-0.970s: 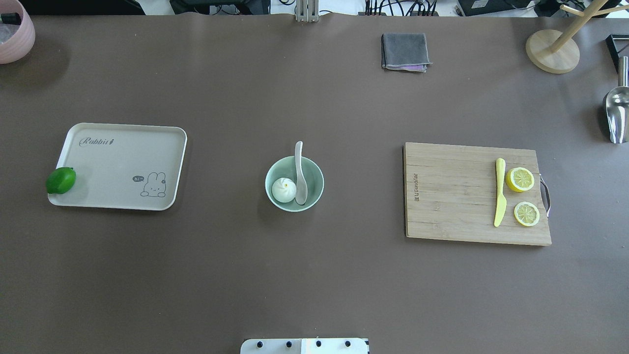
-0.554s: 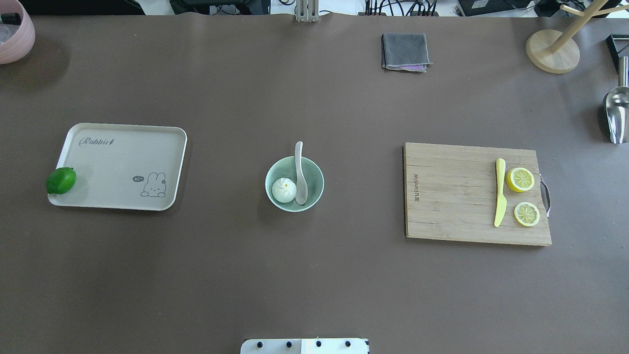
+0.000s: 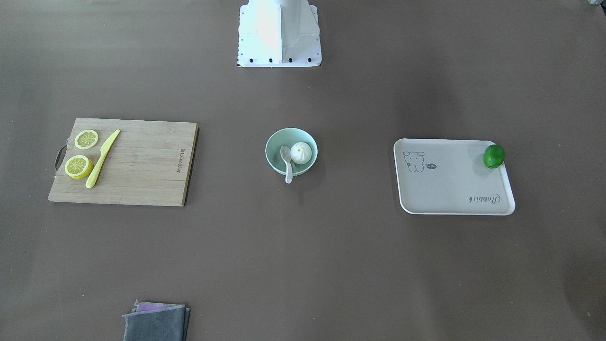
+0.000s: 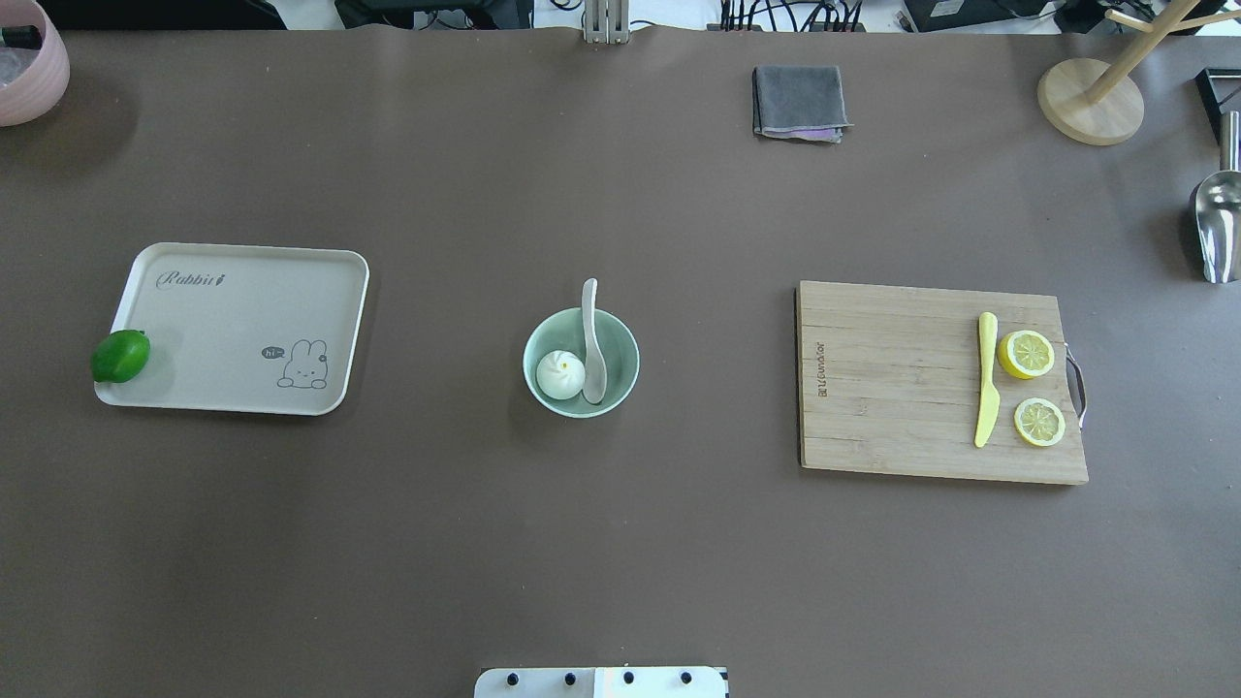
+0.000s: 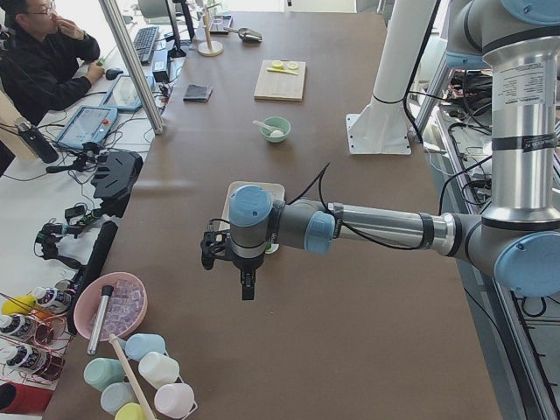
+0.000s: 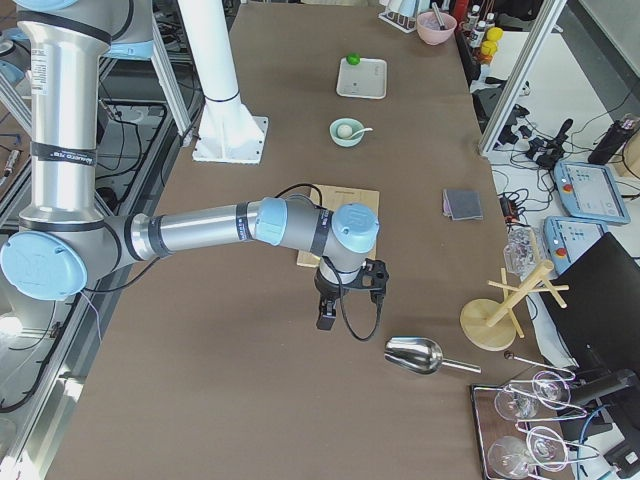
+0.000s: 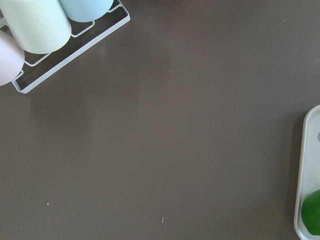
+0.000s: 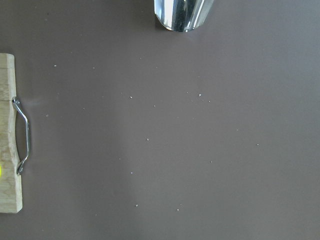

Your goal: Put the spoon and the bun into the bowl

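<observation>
The pale mint-green bowl (image 4: 626,355) stands at the table's middle. The white pleated bun (image 4: 559,374) lies inside it on its left side. The white spoon (image 4: 590,339) rests in the bowl beside the bun, scoop down, handle sticking out over the far rim. In the front-facing view the bowl (image 3: 273,142) holds the bun (image 3: 301,152) and the spoon (image 3: 287,164). My left gripper (image 5: 248,289) hangs over the table's left end, far from the bowl. My right gripper (image 6: 325,318) hangs over the right end by the board. I cannot tell whether either is open or shut.
A beige tray (image 4: 242,320) with a green lime (image 4: 120,355) lies to the left. A wooden cutting board (image 4: 892,388) with a yellow knife (image 4: 986,378) and two lemon halves lies to the right. A grey cloth (image 4: 798,101), metal scoop (image 4: 1217,218) and wooden stand (image 4: 1091,97) sit further off.
</observation>
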Controlling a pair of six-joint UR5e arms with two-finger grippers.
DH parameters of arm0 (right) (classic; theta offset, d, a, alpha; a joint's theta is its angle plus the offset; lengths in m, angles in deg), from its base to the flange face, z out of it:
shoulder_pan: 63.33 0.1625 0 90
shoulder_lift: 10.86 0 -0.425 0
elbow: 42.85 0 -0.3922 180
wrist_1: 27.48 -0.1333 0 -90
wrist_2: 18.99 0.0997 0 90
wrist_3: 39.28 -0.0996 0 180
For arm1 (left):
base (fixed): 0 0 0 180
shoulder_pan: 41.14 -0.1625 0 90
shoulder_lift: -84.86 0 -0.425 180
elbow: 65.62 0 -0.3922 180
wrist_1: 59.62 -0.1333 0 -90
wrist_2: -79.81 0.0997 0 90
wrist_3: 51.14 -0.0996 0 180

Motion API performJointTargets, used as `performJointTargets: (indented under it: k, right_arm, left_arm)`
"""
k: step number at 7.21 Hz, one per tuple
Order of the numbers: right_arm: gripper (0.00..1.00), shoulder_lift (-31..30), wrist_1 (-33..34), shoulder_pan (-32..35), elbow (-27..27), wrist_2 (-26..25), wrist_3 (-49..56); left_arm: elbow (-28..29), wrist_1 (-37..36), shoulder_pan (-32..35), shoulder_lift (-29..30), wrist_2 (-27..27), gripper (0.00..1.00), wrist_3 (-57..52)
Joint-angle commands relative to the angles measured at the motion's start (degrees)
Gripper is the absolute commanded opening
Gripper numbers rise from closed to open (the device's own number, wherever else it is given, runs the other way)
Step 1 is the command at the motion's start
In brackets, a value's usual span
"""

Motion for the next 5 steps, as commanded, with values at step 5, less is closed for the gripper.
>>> performJointTargets:
  k: [5]
  right_arm:
    - [1.00, 0.03, -0.02, -0.08, -0.04, -0.10, -0.02]
  left_arm:
    - [0.09, 0.09, 0.00, 0.13, 0.45, 0.98, 0.33]
